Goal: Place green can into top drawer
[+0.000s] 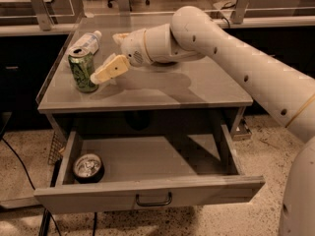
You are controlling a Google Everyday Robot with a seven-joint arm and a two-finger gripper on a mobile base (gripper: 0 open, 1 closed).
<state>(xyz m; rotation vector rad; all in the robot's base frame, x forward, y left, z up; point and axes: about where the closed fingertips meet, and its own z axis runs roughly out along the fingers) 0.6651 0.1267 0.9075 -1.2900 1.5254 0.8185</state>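
The slim green aluminium can (82, 69) stood upright on the far-left part of the grey flat table top (197, 90), close to its left edge. Its body was green with pale swirly marks, and its top was silver, with the pull tab seen on it. Just behind it, a clear plastic bottle with a white cap (89, 39) lay on its side.

The cream two-finger gripper (105, 58) of the white robot arm (221, 48) was above the table, just to the right of the can. Its fingers were spread wide and held nothing. The tip of the nearer finger (110, 69) was just beside the right side of the can; I cannot tell if it touched.

Below the table top, the wide shallow grey top drawer (206, 188) was pulled out toward the near side. It had a small dark bar handle (153, 200) at the centre of its front panel. In its left near corner stood a dark can with a silver top (87, 167).
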